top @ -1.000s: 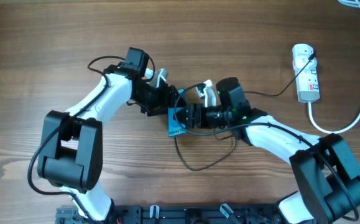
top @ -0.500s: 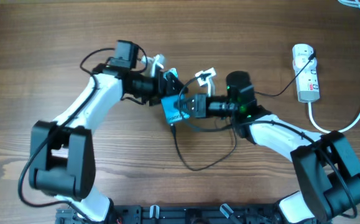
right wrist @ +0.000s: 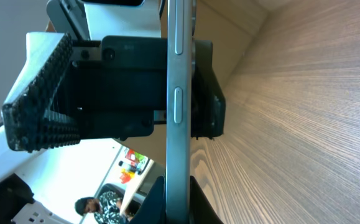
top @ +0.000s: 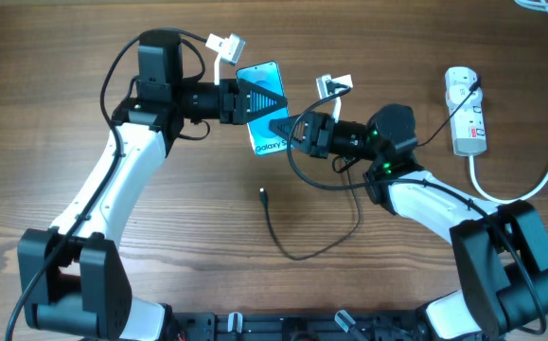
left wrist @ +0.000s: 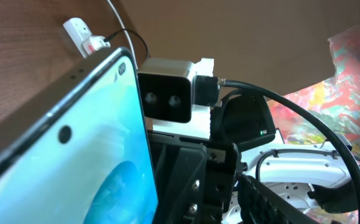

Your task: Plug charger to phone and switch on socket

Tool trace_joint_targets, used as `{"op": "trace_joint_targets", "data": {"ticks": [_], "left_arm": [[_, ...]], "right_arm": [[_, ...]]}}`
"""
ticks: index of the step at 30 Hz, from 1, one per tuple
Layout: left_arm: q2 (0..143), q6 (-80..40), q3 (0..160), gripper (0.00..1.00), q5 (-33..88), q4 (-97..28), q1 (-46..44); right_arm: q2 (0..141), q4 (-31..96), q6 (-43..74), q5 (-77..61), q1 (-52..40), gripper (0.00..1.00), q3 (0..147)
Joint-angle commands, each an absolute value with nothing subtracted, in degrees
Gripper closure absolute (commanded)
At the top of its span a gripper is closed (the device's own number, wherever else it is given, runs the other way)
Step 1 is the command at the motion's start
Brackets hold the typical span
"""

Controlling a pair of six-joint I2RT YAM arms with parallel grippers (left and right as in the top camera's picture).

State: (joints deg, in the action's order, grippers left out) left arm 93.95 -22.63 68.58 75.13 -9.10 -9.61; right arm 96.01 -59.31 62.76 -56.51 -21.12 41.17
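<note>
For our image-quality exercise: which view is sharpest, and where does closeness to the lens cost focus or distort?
Overhead: even light, soft shadows, the phone sharp enough to read its lettering. Left wrist: the phone looms large and soft near the lens, the socket tiny behind. Right wrist: phone edge-on and crisp, the table's grain sharp too.

The left arm [top: 103, 185] and right arm [top: 425, 204] have white shells and black joints. A thick black cable [left wrist: 304, 115] leaves a white camera block [left wrist: 167, 90]. A green light [top: 380, 170] glows.

Turquoise phone [top: 266, 106] aloft; charger tip [top: 262, 194] loose
</note>
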Motion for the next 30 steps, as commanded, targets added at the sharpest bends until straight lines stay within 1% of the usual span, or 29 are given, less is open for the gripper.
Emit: {"op": "trace_joint_targets", "data": {"ticks": [1, 2, 6, 7, 8, 9, 11, 12, 18, 21, 25, 26, 29, 30], "left_arm": [[91.7, -23.2, 69.0, 0.33, 76.5, -7.6, -9.0], [91.7, -23.6, 69.0, 0.33, 76.4, -6.0, -9.0], [91.7, -31.5, 69.0, 0.34, 76.5, 3.4, -9.0], [91.7, -34.0, 69.0, 0.36, 76.5, 6.2, -9.0], [91.7, -35.3, 69.0, 0.41, 76.5, 7.8, -9.0], [91.7, -37.2, 69.0, 0.52, 76.5, 10.3, -9.0], [91.7, -38.3, 69.0, 0.66, 76.4, 12.0, -9.1], [91.7, -38.3, 69.0, 0.68, 76.5, 12.1, -9.2], [91.7, -38.4, 69.0, 0.68, 76.5, 12.0, -9.3], [91.7, -38.4, 69.0, 0.77, 76.4, 12.0, -9.3], [91.7, -38.4, 69.0, 0.78, 76.5, 12.0, -9.3], [91.7, -38.4, 69.0, 0.81, 76.5, 12.0, -9.3], [91.7, -38.4, 69.0, 0.84, 76.5, 11.8, -9.3], [91.7, -38.4, 69.0, 0.86, 76.5, 11.8, -9.3]], "right_arm": [[96.0, -61.5, 67.0, -48.4, -19.6, 0.96, 41.6], [96.0, -62.3, 67.9, -48.2, -19.6, 0.96, 41.6], [96.0, -62.3, 68.0, -50.0, -20.1, 0.95, 41.6], [96.0, -62.3, 68.6, -50.0, -20.1, 0.96, 41.6], [96.0, -62.3, 69.2, -50.0, -20.1, 0.96, 41.6], [96.0, -62.3, 70.8, -50.0, -20.1, 0.96, 41.6], [96.0, -62.3, 71.0, -50.5, -20.1, 0.95, 41.6], [96.0, -62.3, 71.0, -50.7, -20.1, 0.96, 41.6], [96.0, -62.3, 72.2, -49.8, -20.1, 0.96, 41.6], [96.1, -62.3, 71.9, -49.3, -21.7, 0.96, 41.6], [96.1, -62.4, 70.5, -49.6, -22.2, 0.96, 41.6], [96.1, -62.4, 70.5, -49.6, -22.2, 0.96, 41.6], [96.1, -62.4, 70.5, -50.7, -22.3, 0.96, 41.6], [96.1, -62.4, 70.5, -50.9, -22.3, 0.96, 41.6]]}}
